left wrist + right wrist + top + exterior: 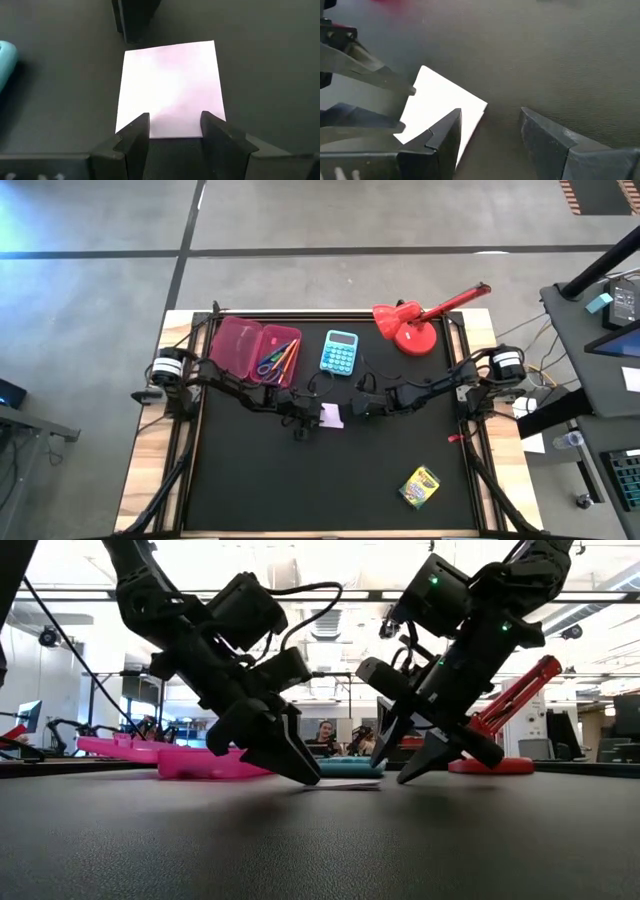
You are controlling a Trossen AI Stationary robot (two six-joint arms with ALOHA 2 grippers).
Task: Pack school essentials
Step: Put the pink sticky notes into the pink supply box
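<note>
1. No legible writing on any item; the yellow-green crayon box (419, 487) carries printed graphics too small to read.
2. Surface: black matte table top (300, 480) with pale wood borders, on a grey concrete floor with dark seams. Low view shows an open lab room beyond, ceiling lights, and a person seated far back.
3. White square pad (331, 416) lies flat near table centre, thin, sharp-cornered; both grippers meet at it.
4. Left gripper (172, 131): fingers spread apart, tips down at the near edge of the pad, holding nothing.
5. Right gripper (490, 131): fingers parted, one tip over a pad corner, the other over bare table; nothing grasped.
6. Pink pencil case (254, 350), rigid plastic, lies open at the back left; orange pencils (284, 360) and blue-handled scissors (268, 364) lie inside.
7. Light-blue calculator (339, 352) just beside the case; red desk lamp (420, 320) at back right, arm tilted.
8. Crayon box sits front right, well apart from the rest.
</note>
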